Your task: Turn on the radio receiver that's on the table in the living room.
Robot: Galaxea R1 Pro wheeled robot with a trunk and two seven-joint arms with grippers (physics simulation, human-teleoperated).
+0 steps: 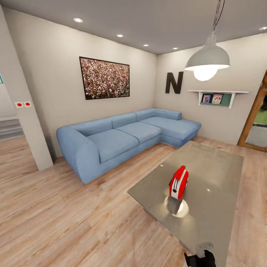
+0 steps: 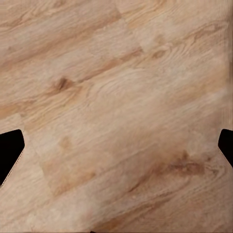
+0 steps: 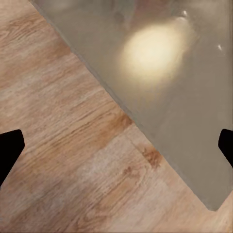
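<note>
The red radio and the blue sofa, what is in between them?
In the head view, bare grey table top runs from the radio to the table's edge, then light wood floor up to the sofa. Nothing else lies there.

Radio receiver (image 1: 178, 182) stands on table (image 1: 218, 174), near its front end; sofa (image 1: 122, 137) behind-left, lamp (image 1: 207, 59) above table.

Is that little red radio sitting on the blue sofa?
No, the red radio stands on the glossy grey table, well apart from the blue sofa behind it.
</note>
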